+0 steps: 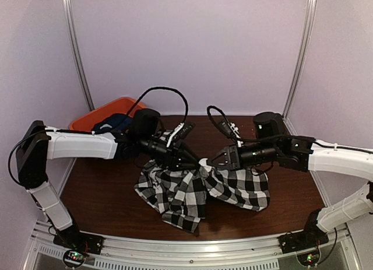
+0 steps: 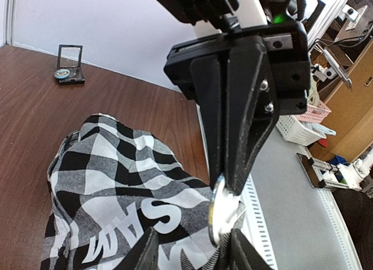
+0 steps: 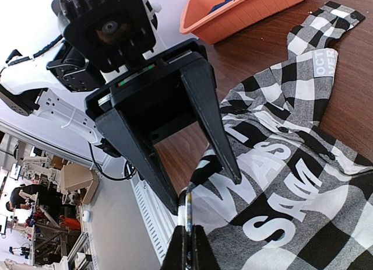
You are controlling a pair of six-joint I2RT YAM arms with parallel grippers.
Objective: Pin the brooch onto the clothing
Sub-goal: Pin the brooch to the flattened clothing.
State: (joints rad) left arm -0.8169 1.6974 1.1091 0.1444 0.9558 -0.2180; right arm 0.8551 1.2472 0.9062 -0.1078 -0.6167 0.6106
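- A dark brown wooden tabletop (image 1: 99,194) is enclosed by plain pale lilac walls (image 1: 192,42), and a silver metal rail (image 1: 192,248) is fixed along its near edge.
- The black-and-white checked shirt with white block lettering (image 1: 186,191) is laid crumpled across the middle of the tabletop.
- A round silver brooch (image 2: 220,214) is pinched edge-on in the right hand (image 2: 230,185), whose fingers are pressed together, over the lettered part of the shirt.
- The left hand (image 3: 205,194) is seen spread, one finger on either side of the brooch (whether either touches it cannot be told).
- An orange plastic tray (image 1: 96,111) is set at the far left corner, and a dark navy garment (image 1: 116,123) is held in it.
- A small clear case with a dark base (image 2: 70,65) is stood on bare wood near the wall, well apart from the shirt.
- Beyond the tabletop's edge, a white lattice basket (image 2: 294,129) and a brown cardboard box (image 2: 355,89) are seen in the room.
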